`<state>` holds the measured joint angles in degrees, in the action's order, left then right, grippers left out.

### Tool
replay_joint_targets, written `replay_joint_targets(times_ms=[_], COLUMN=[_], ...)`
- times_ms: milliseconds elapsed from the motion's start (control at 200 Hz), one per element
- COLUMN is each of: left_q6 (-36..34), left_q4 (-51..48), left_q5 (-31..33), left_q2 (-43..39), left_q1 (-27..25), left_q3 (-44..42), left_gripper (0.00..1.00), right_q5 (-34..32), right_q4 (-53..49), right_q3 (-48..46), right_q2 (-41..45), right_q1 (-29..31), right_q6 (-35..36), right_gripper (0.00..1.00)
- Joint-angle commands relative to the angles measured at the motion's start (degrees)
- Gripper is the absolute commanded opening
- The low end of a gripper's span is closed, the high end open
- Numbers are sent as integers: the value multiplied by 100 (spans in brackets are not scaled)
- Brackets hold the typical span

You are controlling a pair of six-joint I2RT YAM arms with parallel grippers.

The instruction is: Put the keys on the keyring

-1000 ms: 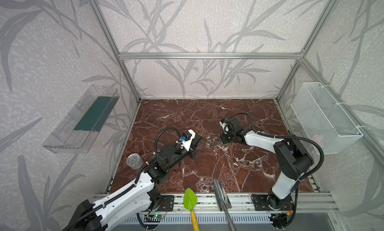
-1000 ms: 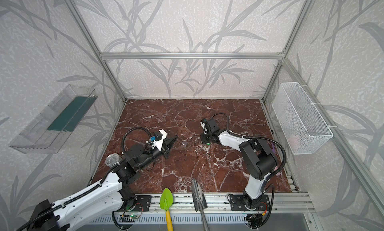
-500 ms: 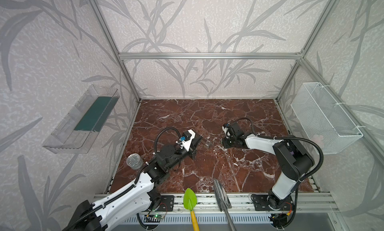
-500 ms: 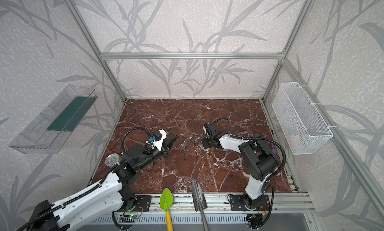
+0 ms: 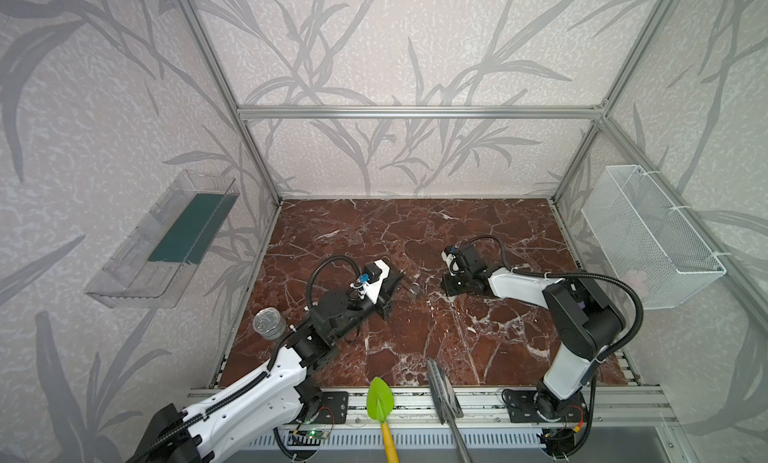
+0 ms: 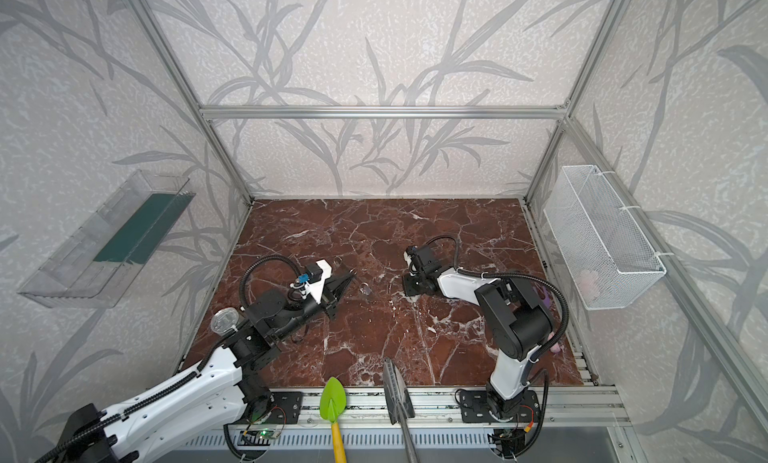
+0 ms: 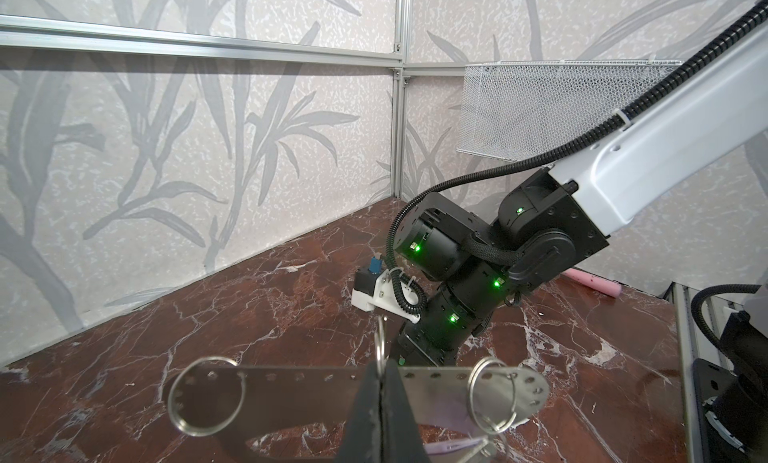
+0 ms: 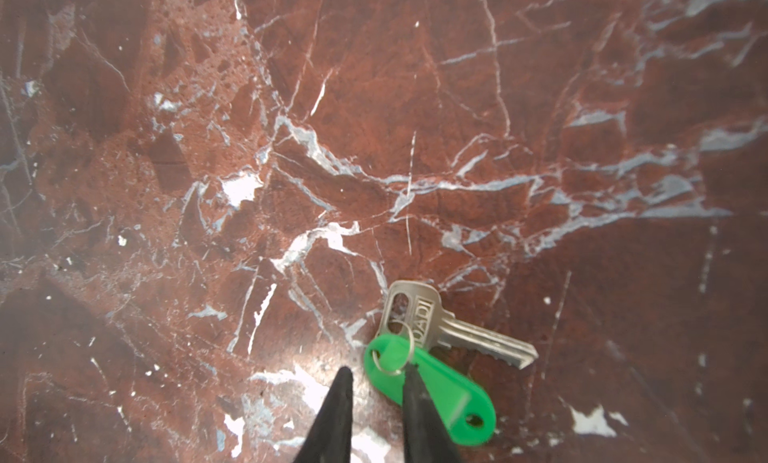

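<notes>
2 white-shelled arms (image 5: 515,284), black joints, corrugated black cables, green lights.

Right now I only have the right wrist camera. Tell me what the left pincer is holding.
Observer: The left pincer is shut on the flat grey tag, gripping it about midway along.
Operator: List the rings on it.
Observer: Three wire rings show: a ring at one end, a ring at the other end and a middle ring beside the pincer.
Operator: Place that tag against my pincer.
Observer: In both top views the tag is apart from the right pincer, with a bare strip of marble table between them.
</notes>
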<state>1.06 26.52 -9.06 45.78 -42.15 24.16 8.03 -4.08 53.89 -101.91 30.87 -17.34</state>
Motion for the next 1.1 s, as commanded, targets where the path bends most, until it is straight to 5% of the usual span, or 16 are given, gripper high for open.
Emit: replay_joint_targets(times_ms=[0, 1100], left_q6=[-24, -97], left_q4=[90, 114], left_q5=[28, -13], left_q2=[-114, 80], left_q1=[8, 12], left_q3=[59, 177], left_gripper=[0, 0], right_q5=[58, 81], right_q4=[56, 48], right_q3=[201, 640], right_q2=[-75, -409], right_q1=[27, 34], right_q6=[9, 91], right_gripper=[23, 22])
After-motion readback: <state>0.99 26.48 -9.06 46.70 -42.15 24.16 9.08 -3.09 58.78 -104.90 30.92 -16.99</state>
